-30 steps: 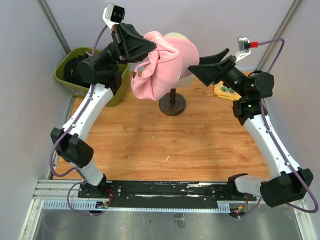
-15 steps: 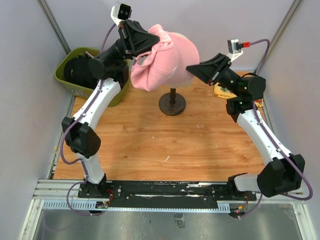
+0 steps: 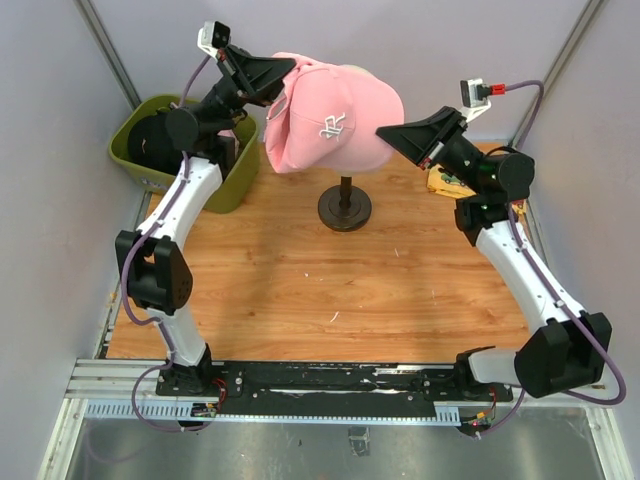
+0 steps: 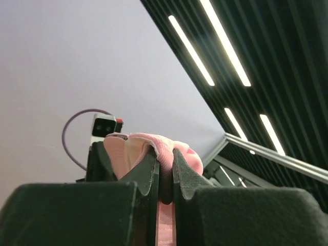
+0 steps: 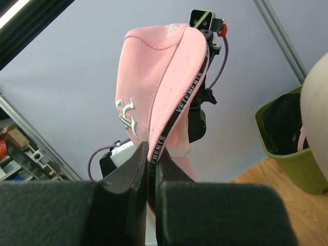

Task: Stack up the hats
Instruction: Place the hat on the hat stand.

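A pink hat (image 3: 330, 125) with a white logo hangs stretched between both grippers, over the cream mannequin head, which it almost wholly hides from above. My left gripper (image 3: 285, 85) is shut on the hat's back edge; in the left wrist view its jaws (image 4: 165, 171) pinch pink fabric (image 4: 134, 148). On the right side, my right gripper (image 3: 385, 130) is shut on the rim. In the right wrist view the black lettered band of the pink hat (image 5: 154, 77) runs down between the right gripper's jaws (image 5: 152, 164). A black hat (image 3: 150, 135) lies in the bin.
The mannequin's dark stand (image 3: 345, 205) rises from the wooden table (image 3: 330, 290). An olive-green bin (image 3: 135, 170) stands at the back left corner. A small yellow box (image 3: 450, 182) lies behind the right arm. The mannequin head (image 5: 315, 113) shows at the right wrist view's edge.
The right gripper closed on the pink hat's rim. The left gripper lowered the hat and carried it back, spreading it over the mannequin head.
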Controlling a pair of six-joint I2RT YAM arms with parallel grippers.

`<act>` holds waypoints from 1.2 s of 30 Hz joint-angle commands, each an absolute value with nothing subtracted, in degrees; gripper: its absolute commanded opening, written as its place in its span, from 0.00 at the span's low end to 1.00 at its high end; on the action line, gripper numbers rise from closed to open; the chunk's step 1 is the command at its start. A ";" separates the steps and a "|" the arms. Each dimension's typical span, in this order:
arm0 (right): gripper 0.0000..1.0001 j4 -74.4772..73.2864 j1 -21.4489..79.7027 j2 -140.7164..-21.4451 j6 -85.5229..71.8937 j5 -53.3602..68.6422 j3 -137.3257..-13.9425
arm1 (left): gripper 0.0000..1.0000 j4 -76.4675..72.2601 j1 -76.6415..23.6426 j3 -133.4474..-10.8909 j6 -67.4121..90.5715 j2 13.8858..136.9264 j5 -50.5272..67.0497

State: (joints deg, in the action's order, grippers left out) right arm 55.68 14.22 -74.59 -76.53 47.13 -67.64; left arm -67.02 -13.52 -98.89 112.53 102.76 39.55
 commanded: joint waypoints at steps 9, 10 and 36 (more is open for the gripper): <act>0.00 56.55 12.69 -80.98 -79.01 25.54 -71.89 | 0.26 -52.46 -8.10 -102.83 96.49 102.69 24.93; 0.00 56.56 12.66 -81.60 -79.13 24.02 -72.36 | 0.29 -51.34 -7.89 -103.44 95.58 103.22 24.28; 0.00 48.93 13.98 -72.79 -84.87 13.67 -53.71 | 0.36 -30.82 -9.55 -102.85 70.32 104.03 26.49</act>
